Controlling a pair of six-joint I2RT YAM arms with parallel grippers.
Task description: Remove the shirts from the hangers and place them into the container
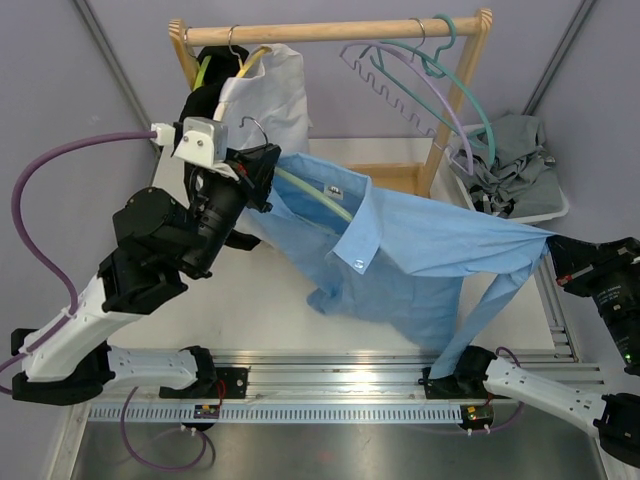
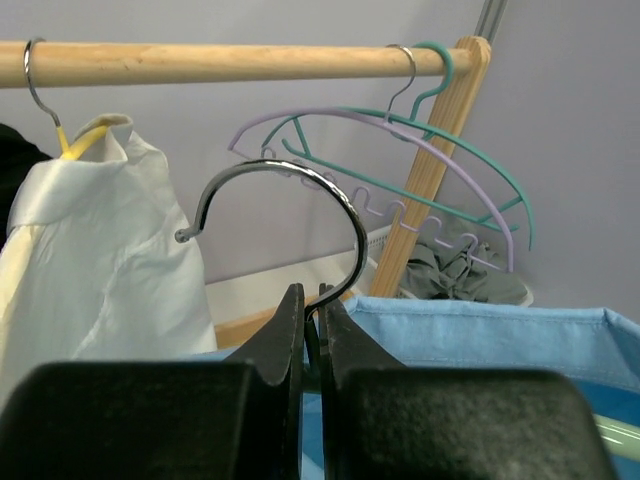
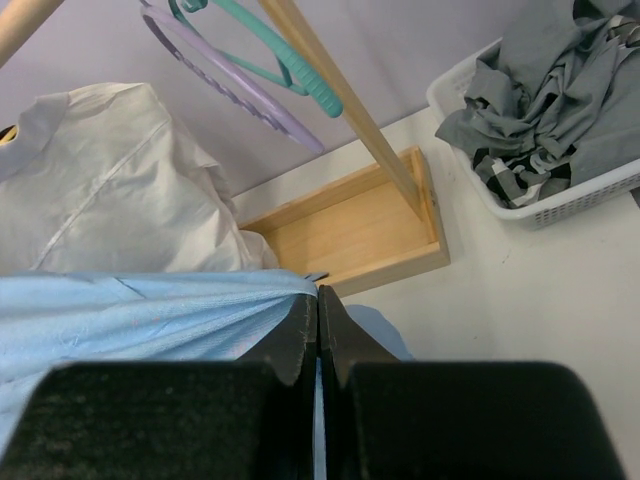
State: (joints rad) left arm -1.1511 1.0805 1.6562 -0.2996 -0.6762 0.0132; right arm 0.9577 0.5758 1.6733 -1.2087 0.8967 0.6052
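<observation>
- The left gripper point(image 2: 310, 300) has its fingers pressed together on the neck of the mint green hanger point(image 1: 312, 195), right under the metal hook point(image 2: 300, 190), which curls up above the fingertips and hangs clear of the wooden rail point(image 1: 330, 32)
- The light blue shirt point(image 1: 420, 250) sits on that hanger just below the left fingers, collar open, and stretches across to the right gripper point(image 3: 317, 305)
- The right fingers are clamped on an edge of the light blue cloth, and a sleeve droops below them
- The container point(image 3: 585, 195) stands beyond the right fingers and off to their right, well apart, with the grey shirt point(image 3: 560, 90) and a checked shirt point(image 3: 505, 175) bunched inside
- Beyond the left fingers the white shirt point(image 2: 100, 260) hangs from the rail on a yellow hanger point(image 2: 80, 135)
- The lilac hanger point(image 3: 240, 88) and teal hanger point(image 3: 285, 62) hang bare above the right fingers
</observation>
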